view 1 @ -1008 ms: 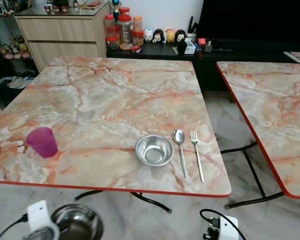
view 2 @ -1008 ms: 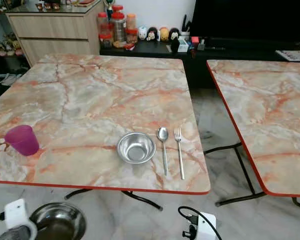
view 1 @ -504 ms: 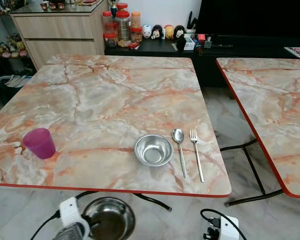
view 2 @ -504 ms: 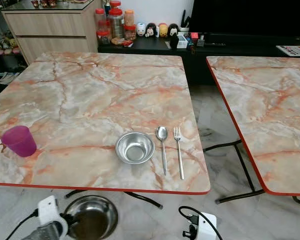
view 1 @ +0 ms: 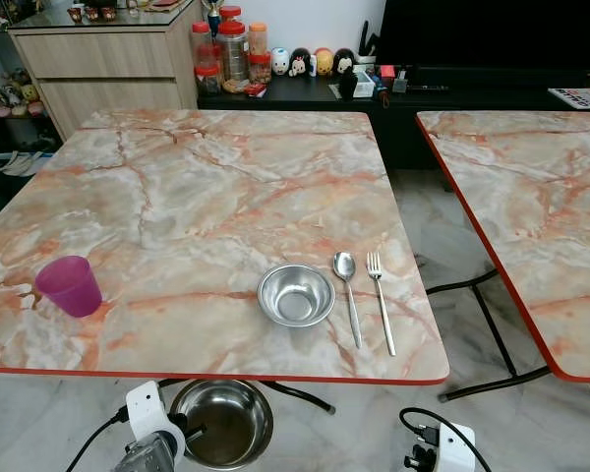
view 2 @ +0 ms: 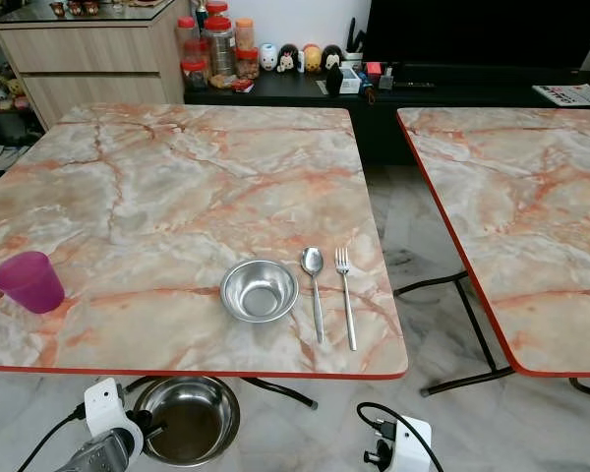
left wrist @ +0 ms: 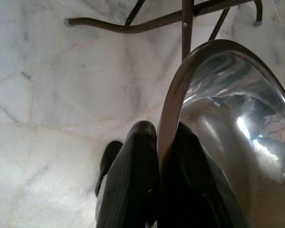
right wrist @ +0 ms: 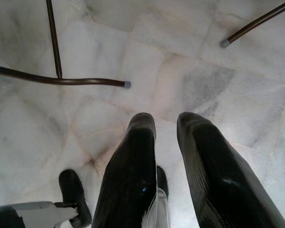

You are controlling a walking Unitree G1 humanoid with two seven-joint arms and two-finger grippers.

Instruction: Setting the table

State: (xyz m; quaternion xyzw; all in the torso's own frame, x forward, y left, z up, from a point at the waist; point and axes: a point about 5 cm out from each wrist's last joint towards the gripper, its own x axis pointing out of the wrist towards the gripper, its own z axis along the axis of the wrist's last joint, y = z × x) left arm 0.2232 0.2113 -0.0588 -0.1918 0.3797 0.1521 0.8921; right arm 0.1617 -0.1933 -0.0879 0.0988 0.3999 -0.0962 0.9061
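Marble tabletop [view 1: 226,187] carries a small bowl [view 1: 296,294], spoon [view 1: 347,285] and fork [view 1: 379,295] near its front edge. Left end effector [left wrist: 156,161] pinches a larger bowl's [view 1: 221,423] rim below that edge; lift it level to clear the edge. Right end effector [right wrist: 168,142] hangs slightly parted, empty.

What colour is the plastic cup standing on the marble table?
The small plastic cup is magenta-purple, clearest in the left eye view.

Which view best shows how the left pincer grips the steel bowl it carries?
The left wrist view: the left pincer pinches the carried bowl's rim between both fingers. The eye views show that bowl whole, below the table edge, but not the grip.
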